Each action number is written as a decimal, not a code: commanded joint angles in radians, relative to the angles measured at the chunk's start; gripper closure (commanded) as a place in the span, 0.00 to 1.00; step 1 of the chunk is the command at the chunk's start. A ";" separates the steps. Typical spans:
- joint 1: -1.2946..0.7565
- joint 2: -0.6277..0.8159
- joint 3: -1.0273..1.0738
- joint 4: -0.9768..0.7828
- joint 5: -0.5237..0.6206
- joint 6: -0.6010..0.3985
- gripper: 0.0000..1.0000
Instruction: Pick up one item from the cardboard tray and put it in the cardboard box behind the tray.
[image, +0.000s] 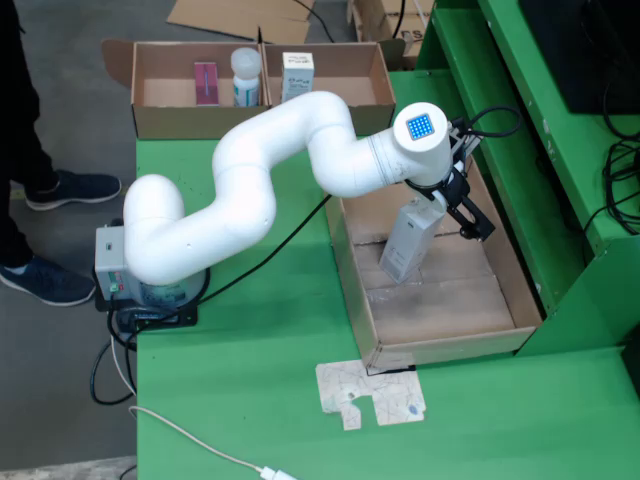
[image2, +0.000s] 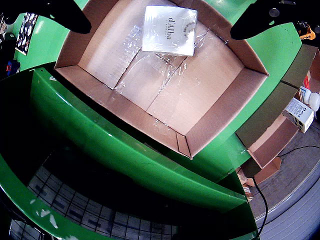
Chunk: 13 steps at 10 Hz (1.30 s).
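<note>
While the white arm (image: 270, 170) bends across the middle of the fixed view, its gripper (image: 452, 205) hangs over the cardboard tray (image: 520, 300) at the right, with a pale carton (image: 410, 243) tilted just below it. I cannot tell from here whether the black fingers clamp the carton or only touch it. At the top of the frame sits the cardboard box (image: 160, 122), already holding a pink packet (image: 205, 82), a white bottle (image: 246, 76) and another small carton (image: 297, 74), probably earlier deliveries. From the gripper's own view, the carton's (image2: 169, 29) glossy square end sits top centre, between two dark fingertips (image2: 255, 21) spread well apart, apparently not touching it; the tray floor (image2: 200, 80) is matt brown board with clear, crinkled tape.
</note>
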 joint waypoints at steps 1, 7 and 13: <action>-0.012 0.020 0.026 -0.009 0.021 0.001 0.00; -0.019 -0.009 0.026 -0.042 0.057 -0.009 0.00; -0.003 -0.007 0.026 -0.082 0.056 -0.010 0.00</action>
